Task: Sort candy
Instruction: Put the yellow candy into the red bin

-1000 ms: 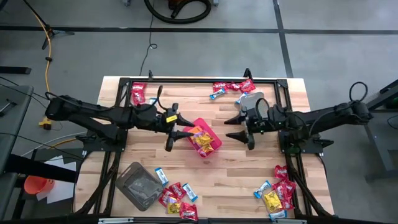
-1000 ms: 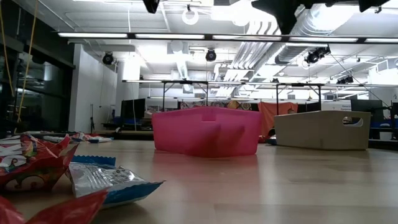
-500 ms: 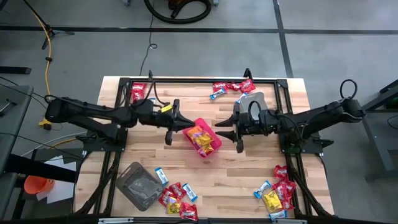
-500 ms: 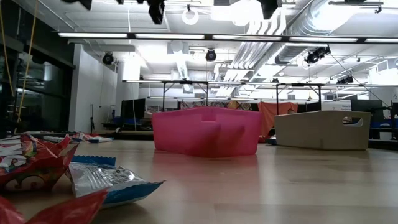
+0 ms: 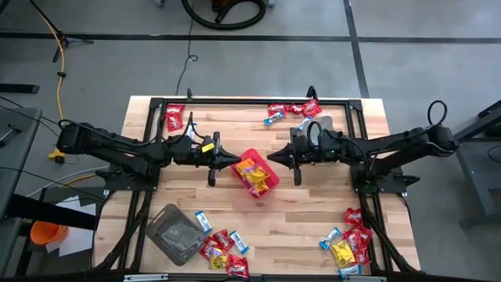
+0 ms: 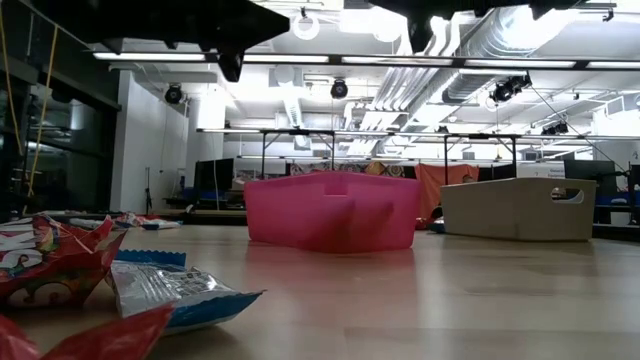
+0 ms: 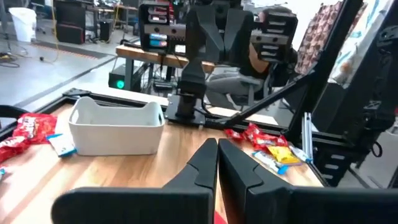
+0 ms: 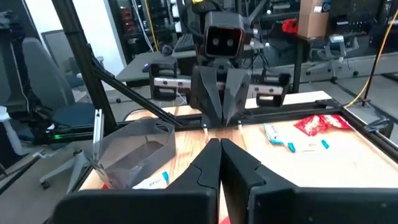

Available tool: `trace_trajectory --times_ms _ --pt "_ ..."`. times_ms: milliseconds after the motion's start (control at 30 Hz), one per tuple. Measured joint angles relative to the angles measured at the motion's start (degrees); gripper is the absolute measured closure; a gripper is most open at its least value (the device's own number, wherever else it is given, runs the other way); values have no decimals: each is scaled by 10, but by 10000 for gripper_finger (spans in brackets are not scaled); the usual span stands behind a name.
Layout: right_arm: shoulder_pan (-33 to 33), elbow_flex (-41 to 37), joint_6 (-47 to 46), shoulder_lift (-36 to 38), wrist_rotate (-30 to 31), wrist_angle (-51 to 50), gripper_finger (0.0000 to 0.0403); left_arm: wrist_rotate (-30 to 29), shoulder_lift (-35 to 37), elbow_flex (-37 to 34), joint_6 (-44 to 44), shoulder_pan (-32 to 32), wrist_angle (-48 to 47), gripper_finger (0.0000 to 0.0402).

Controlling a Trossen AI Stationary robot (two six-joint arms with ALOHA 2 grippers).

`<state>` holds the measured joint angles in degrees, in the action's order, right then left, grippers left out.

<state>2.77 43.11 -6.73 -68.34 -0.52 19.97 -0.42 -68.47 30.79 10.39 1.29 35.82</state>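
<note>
Hovering over the table's middle, the left gripper (image 5: pixel 237 160) and the right gripper (image 5: pixel 272 157) face each other, both pinched shut on nothing, high above the table on either side of the red bin (image 5: pixel 261 179) holding candy (image 5: pixel 249 171); more candy lies in piles near the table's corners.

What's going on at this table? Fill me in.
Two robot arms are sorting candy. The left gripper and right gripper hover on either side of the red bin, both shut with nothing visibly held. The bin already holds some packets. Piles of candy lie near the table's corners, beside a grey tub, with a white tub under the right arm.
</note>
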Motion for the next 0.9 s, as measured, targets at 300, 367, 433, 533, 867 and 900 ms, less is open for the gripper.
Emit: trace_trajectory --times_ms 300,367,433,533,867,900 --pt "-1 0 -145 3 -24 0 396 -2 0 0 4 -1 1 401" --pt "-2 0 -216 3 -78 -3 393 -3 0 0 4 -1 1 401" --pt "4 0 -284 3 -162 -18 391 -2 0 0 4 -1 1 401" --pt "42 0 -396 3 -235 -78 385 -2 0 0 5 -1 1 401" --pt "311 0 -641 3 -181 -365 309 -2 0 0 5 -1 1 401" --pt "339 0 -672 2 -161 -394 297 -2 0 0 4 -1 1 401"
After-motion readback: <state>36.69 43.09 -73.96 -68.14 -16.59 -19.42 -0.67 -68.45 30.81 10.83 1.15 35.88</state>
